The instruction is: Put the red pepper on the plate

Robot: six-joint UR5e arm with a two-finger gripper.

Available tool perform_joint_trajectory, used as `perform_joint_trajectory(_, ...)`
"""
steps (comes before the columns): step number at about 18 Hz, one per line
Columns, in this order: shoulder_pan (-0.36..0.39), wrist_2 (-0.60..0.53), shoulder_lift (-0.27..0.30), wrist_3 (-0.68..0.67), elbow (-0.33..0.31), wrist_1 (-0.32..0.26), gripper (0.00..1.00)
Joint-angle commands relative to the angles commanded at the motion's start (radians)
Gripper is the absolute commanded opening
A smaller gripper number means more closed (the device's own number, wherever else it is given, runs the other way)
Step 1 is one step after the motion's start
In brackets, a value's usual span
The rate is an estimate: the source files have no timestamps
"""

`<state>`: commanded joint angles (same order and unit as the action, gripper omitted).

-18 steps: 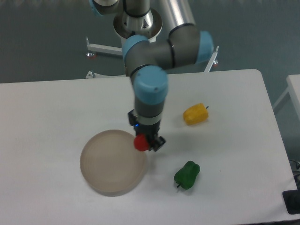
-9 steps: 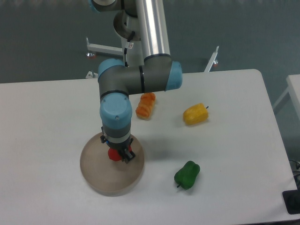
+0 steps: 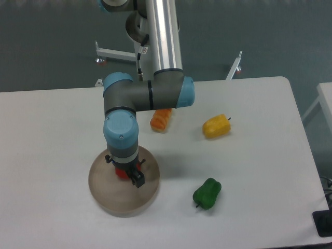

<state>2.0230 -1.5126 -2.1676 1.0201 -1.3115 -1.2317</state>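
The red pepper (image 3: 121, 174) shows as a small red patch between my fingers, mostly hidden by the wrist. My gripper (image 3: 126, 175) is open and has let go of it low over the middle of the round beige plate (image 3: 104, 194) at the front left of the table. I cannot tell whether the pepper touches the plate.
An orange pepper (image 3: 161, 119) lies behind the plate, partly under my arm. A yellow pepper (image 3: 216, 126) lies to the right. A green pepper (image 3: 207, 193) lies at the front right of the plate. The table's right edge (image 3: 306, 150) is further right.
My gripper has carried the red pepper leftward from the plate's right rim to over its middle. The orange pepper has come into view.
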Motion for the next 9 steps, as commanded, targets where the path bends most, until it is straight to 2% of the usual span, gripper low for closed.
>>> perform_joint_trajectory(4,0.089,0.006,0.031,0.093,0.0,-0.008,1.0)
perform_joint_trajectory(9,0.206,0.026,0.058,0.225,0.003,-0.063,1.0)
